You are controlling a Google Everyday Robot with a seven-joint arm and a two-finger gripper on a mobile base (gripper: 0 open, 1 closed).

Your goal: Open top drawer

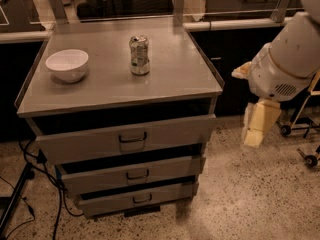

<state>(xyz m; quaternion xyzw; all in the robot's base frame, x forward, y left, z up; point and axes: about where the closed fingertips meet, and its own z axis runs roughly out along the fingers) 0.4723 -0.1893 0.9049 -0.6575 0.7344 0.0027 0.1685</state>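
The top drawer [170, 132] is the tallest of three grey metal drawers in a low cabinet, with a small dark loop handle [132, 138] at the centre of its front. A dark gap shows between its front and the cabinet top. My gripper [258, 126] is a cream-coloured piece hanging below the white arm [287, 64], to the right of the cabinet. It is level with the top drawer, apart from it, and touches nothing.
A white bowl [67, 64] and a drink can [139, 55] stand on the grey cabinet top [175, 79]. Two shallower drawers [165, 167] lie below. Black cables [35, 184] trail on the floor at the left. A wheeled stand [300, 129] is at the far right.
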